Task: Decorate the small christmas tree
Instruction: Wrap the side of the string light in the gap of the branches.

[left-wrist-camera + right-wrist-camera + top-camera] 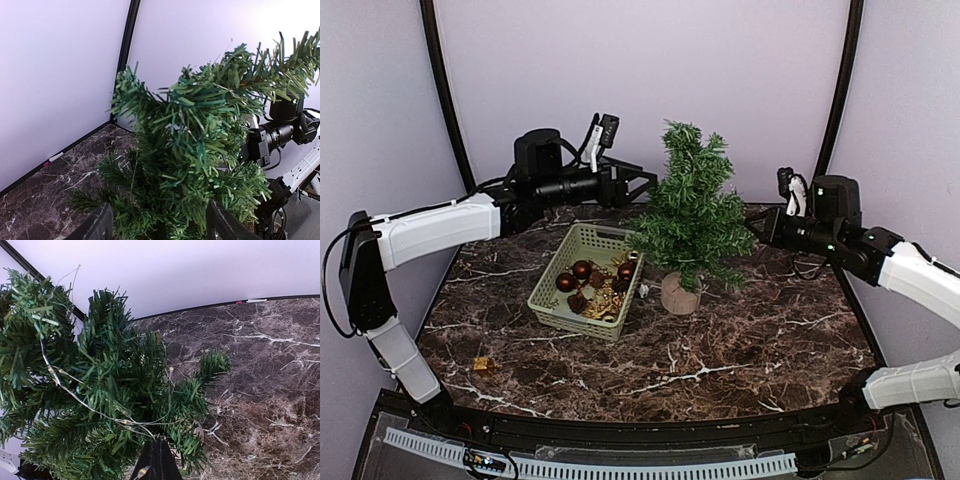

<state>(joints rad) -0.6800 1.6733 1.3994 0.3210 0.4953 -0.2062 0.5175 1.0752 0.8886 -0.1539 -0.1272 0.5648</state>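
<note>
The small christmas tree (692,215) stands upright mid-table on its round tan base (680,296). My left gripper (645,186) is at the tree's upper left side. In the left wrist view it (160,227) is open, with green branches (190,150) between its fingers (97,227). My right gripper (752,226) is at the tree's right side. In the right wrist view it (157,455) is shut on a thin wire light string (75,392) that runs across the branches (110,375).
A pale green basket (552,278) with dark red baubles (581,270) and gold ornaments sits left of the tree. A small gold item (483,366) lies near the front left of the marble table. A purple wall stands behind.
</note>
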